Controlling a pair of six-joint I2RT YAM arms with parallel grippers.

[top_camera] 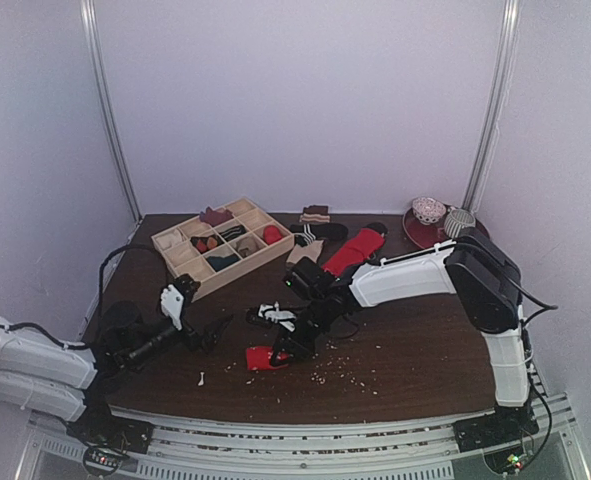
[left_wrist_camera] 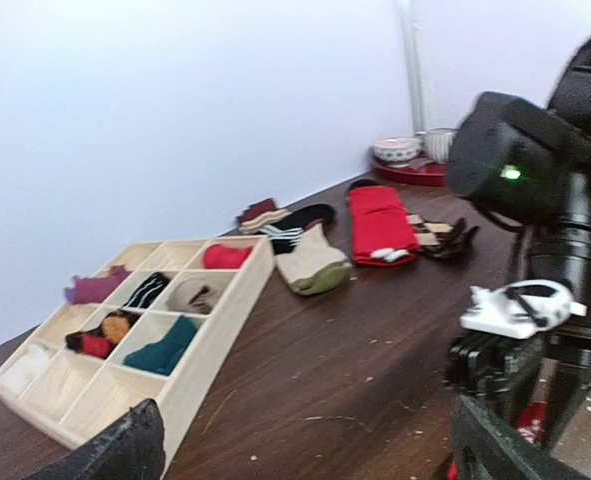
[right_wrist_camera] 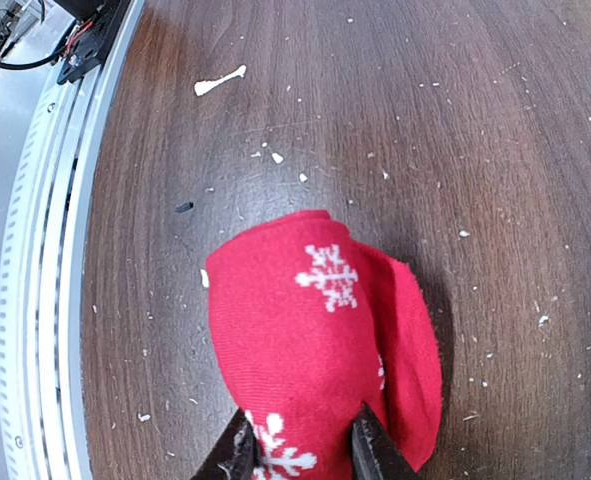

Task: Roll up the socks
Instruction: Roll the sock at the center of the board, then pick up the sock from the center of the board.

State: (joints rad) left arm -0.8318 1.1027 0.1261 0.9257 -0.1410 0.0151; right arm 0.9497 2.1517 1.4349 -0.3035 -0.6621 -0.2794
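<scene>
My right gripper (right_wrist_camera: 300,440) is shut on a rolled red sock with white snowflakes (right_wrist_camera: 315,340), pinching its near end against the table. In the top view that roll (top_camera: 263,357) lies at the front centre under the right gripper (top_camera: 283,348). My left gripper (top_camera: 207,335) is open and empty, a little to the left of the roll; its fingers (left_wrist_camera: 115,450) frame bare wood. A flat red sock with a white end (left_wrist_camera: 380,225) and a cream sock with an olive-tan end (left_wrist_camera: 313,262) lie at the back of the table, untouched.
A wooden divider box (top_camera: 190,270) holding several rolled socks stands at the back left. A black-and-white striped sock (top_camera: 315,233) and a small folded stack (top_camera: 315,213) lie behind. A red plate (top_camera: 415,232) with bowls sits at the back right. Crumbs dot the front.
</scene>
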